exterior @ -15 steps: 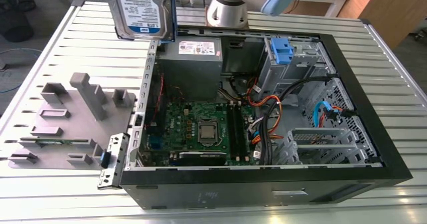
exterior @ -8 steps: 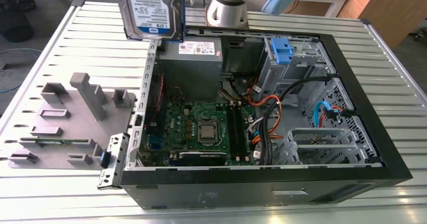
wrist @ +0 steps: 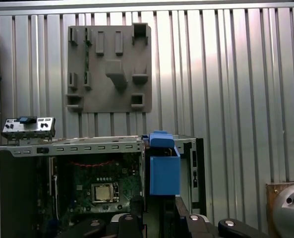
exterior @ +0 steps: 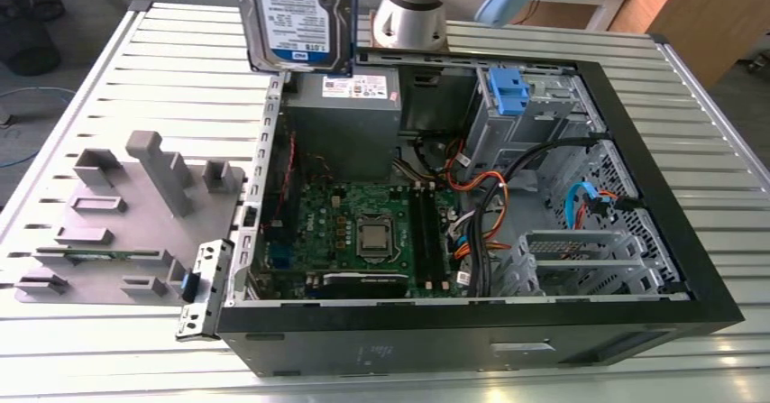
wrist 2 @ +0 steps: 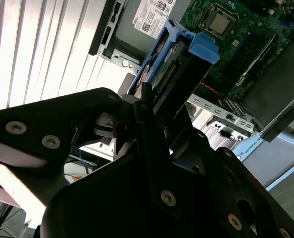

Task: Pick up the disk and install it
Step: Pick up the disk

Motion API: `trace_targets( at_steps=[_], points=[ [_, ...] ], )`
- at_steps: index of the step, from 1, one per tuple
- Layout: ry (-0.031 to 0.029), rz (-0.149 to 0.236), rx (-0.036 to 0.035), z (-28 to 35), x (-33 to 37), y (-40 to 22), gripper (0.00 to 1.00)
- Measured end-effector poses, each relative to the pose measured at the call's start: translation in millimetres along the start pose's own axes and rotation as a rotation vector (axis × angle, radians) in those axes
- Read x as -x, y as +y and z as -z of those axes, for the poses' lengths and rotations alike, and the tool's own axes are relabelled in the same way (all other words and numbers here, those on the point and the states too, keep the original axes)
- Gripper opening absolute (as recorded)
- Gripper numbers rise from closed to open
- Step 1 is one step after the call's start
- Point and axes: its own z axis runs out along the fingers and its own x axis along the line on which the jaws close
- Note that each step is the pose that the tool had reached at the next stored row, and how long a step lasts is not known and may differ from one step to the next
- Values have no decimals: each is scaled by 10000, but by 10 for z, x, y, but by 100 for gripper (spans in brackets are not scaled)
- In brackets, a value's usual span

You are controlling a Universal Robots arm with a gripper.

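1. Disk (exterior: 298,15) aloft in the exterior view: it hangs upright with its blue-and-white label facing the camera, above the far corner of the open case (exterior: 481,331) on the exterior view's left.
2. The arm (exterior: 412,13) rises just behind the case's far wall. A silver joint and a pale blue cap show beside the disk, toward the exterior view's right.
3. In the second wrist view the pincer (wrist 2: 162,111) pinches the disk (wrist 2: 174,74) edge-on. Its black fingers (wrist 2: 146,106) press on the two flat sides, and the connector end and a blue rail (wrist 2: 201,47) point away from the wrist, toward the case.
4. The first wrist view looks down on the scene. The rail (wrist: 164,173) shows against the case's edge, with the motherboard (wrist: 102,183) on one side and the slatted bench (wrist: 236,99) on the other.
5. Inside the case, the power supply (exterior: 343,114) with its white sticker sits below the disk. A blue latch (exterior: 506,92) on a bare metal cage stands toward the exterior view's right, and the motherboard (exterior: 361,232) lies on the case floor.
6. A grey tray (exterior: 121,214) of moulded holders rests on the bench (exterior: 144,60) just beside the case, on the exterior view's left.
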Motion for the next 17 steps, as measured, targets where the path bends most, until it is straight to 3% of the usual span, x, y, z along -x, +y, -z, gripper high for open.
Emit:
trace_targets(
  at_steps=[17],
  points=[
    [1,0,1,4,42,-461,35]
  ],
)
